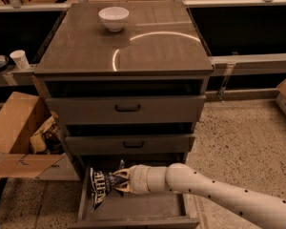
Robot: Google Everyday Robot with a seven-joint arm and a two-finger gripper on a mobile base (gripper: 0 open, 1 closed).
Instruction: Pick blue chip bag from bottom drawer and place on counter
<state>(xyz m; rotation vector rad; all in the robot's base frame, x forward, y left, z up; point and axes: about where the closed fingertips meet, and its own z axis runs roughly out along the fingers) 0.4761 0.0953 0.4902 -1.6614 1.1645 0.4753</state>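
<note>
The blue chip bag [100, 185] is dark blue with white lettering and stands at the left of the open bottom drawer [138, 208]. My gripper [118, 180] reaches in from the right on a white arm, and its fingers are shut on the bag's right edge. The bag is lifted off the drawer floor. The counter [128, 44] is the glossy grey-brown cabinet top above, with a curved white light reflection.
A white bowl [114, 18] sits at the back of the counter. Two grey drawers with black handles [127, 108] stick out above the bottom drawer. An open cardboard box [20, 135] with crumpled wrappers stands on the floor at left. A paper cup [20, 59] is at far left.
</note>
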